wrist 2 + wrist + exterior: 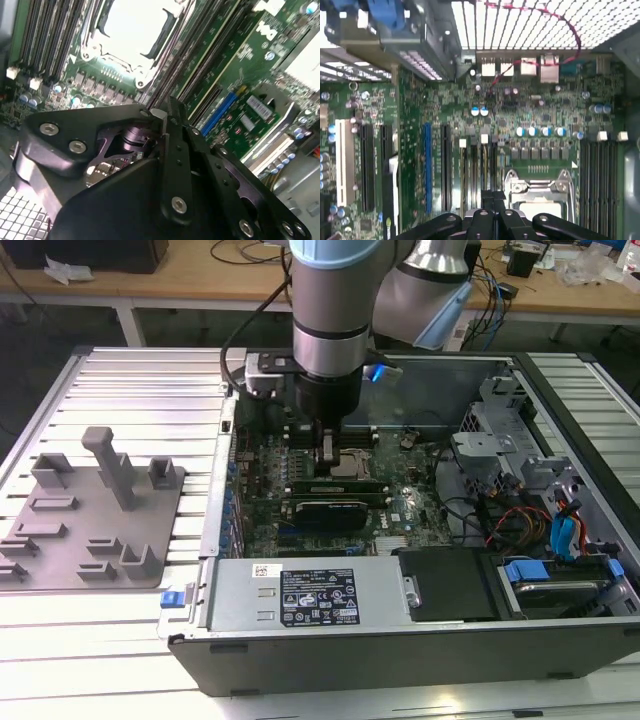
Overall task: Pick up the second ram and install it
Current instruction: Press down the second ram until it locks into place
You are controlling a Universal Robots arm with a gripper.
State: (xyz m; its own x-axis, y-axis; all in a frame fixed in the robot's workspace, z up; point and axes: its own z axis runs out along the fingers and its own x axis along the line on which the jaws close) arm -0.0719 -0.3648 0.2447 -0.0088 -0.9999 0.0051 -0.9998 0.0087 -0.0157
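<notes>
Gripper [327, 455] of matte black metal, jaws pressed together on nothing, hangs over the glossy motherboard [400, 502]; the exterior view adds a grey plastic fixture [90, 510] on the ribbed tabletop [140, 390].

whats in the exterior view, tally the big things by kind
computer case: 1
grey fixture plate: 1
power supply: 1
arm: 1
gripper: 1
total: 5
</notes>
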